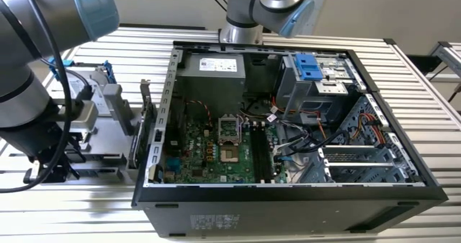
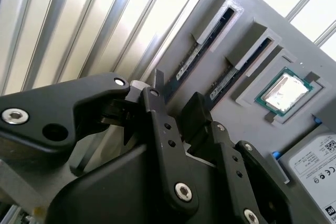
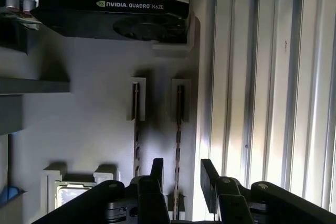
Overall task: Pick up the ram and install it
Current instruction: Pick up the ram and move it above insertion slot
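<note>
Two ram sticks stand on edge in slots of a grey holder (image 3: 94,129). The ram stick nearer the holder's edge (image 3: 179,114) (image 2: 198,51) runs in between my gripper's fingers. The other ram stick (image 3: 136,119) (image 2: 234,74) sits beside it, outside the fingers. My gripper (image 3: 181,174) (image 2: 177,102) is open, with a gap on each side of the thin board. In the exterior view my gripper (image 1: 58,164) hangs low over the holder (image 1: 101,148), at that view's left of the open computer case (image 1: 288,54). The motherboard's long memory slots (image 1: 260,154) lie inside the case.
A silver processor chip (image 2: 283,90) (image 3: 68,196) sits in a recess of the holder. A black graphics card (image 3: 115,9) stands at the holder's far end. A second robot arm's base (image 1: 241,32) rises behind the case. Ribbed metal table (image 3: 262,77) surrounds everything.
</note>
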Available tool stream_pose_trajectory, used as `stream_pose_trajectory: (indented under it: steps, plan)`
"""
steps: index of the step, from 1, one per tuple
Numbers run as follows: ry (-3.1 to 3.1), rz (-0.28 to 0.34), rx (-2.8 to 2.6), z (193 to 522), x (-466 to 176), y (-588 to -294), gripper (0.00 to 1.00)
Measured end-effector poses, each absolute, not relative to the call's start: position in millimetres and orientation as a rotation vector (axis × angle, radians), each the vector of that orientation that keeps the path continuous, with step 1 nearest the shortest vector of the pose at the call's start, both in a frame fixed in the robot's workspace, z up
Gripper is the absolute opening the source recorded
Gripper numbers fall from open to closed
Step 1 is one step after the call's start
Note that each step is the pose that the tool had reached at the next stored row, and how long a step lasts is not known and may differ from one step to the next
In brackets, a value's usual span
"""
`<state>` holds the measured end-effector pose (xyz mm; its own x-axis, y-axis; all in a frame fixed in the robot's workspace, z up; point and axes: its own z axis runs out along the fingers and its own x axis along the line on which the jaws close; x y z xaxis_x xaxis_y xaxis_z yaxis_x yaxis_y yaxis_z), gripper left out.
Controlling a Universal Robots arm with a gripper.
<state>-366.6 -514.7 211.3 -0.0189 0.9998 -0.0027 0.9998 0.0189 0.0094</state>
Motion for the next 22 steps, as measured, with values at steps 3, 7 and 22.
stream_pose_trajectory:
  steps: [3,7,22]
  plan:
    - [2.236,0.007,2.194,208.9,-367.4,-514.7,1.00]
    - [2.236,0.007,2.194,205.6,-368.9,-514.6,1.00]
    - [2.236,0.007,2.194,194.1,-371.1,-513.8,1.00]
